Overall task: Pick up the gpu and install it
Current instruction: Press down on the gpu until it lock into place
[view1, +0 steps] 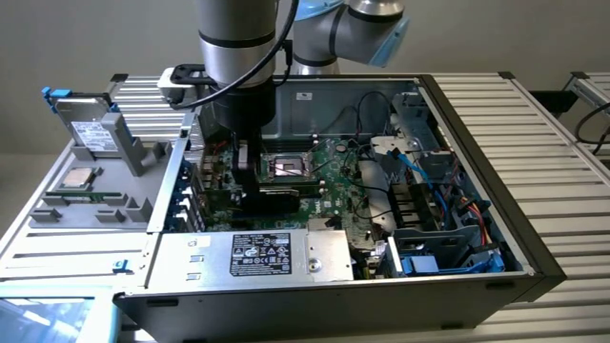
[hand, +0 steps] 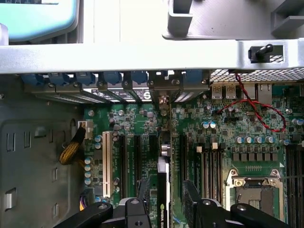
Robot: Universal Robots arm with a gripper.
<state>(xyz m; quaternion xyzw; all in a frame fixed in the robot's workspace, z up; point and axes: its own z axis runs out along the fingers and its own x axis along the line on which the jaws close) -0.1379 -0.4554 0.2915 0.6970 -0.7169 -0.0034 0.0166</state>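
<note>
Inside the open computer case, the gripper has the gpu edge-on between its open fingers, card upright over the motherboard, expansion slot toward twelve o'clock; misalignment could jam its connector or snag the rear bracket.

The computer case is black outside with bare silver metal inside, and its motherboard is dark green, dotted with small silver and blue parts. A red wire loops across the board, and blue cables run near the drive bays. The gripper is black, and the card between its fingers looks black-edged, possibly green underneath. The tray is grey.
</note>
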